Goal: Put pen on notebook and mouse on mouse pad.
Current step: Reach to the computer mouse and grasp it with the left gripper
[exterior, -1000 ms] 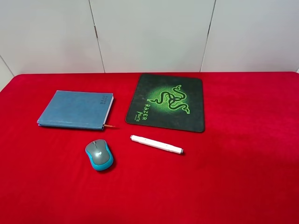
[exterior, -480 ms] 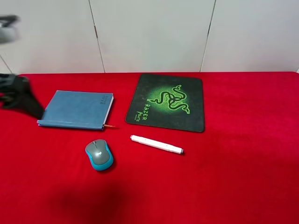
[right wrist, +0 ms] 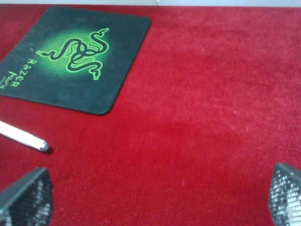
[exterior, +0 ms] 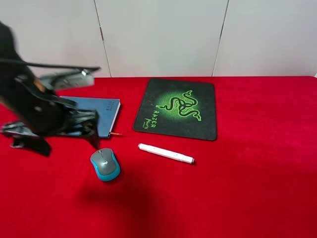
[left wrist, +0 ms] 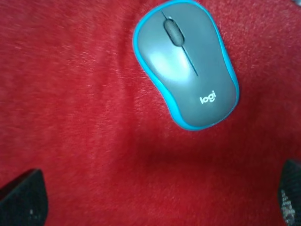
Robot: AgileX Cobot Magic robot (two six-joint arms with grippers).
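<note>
On the red desk (exterior: pixel 247 198) the mouse (exterior: pixel 105 164) lies near the notebook (exterior: pixel 106 111), apart from the mouse pad (exterior: pixel 178 108), and the left pincer (left wrist: pixel 155 200), jaws wide apart above it, should centre and straddle its teal sides before closing

Brightly and evenly lit from overhead, with heavily saturated colour across the red cloth-covered counter (exterior: pixel 257 148). Smeared by motion blur at the black left arm (exterior: pixel 34 109) in the high view, with a broad soft shadow on the cloth near the small oval grey-and-teal mouse (exterior: pixel 105 164). Slightly soft all over in the left wrist view, with pale glare on the mouse's grey top and dimmer cloth just beside it. Out of focus at the dark mesh-textured right hand (right wrist: pixel 155 202), sharper farther off.
</note>
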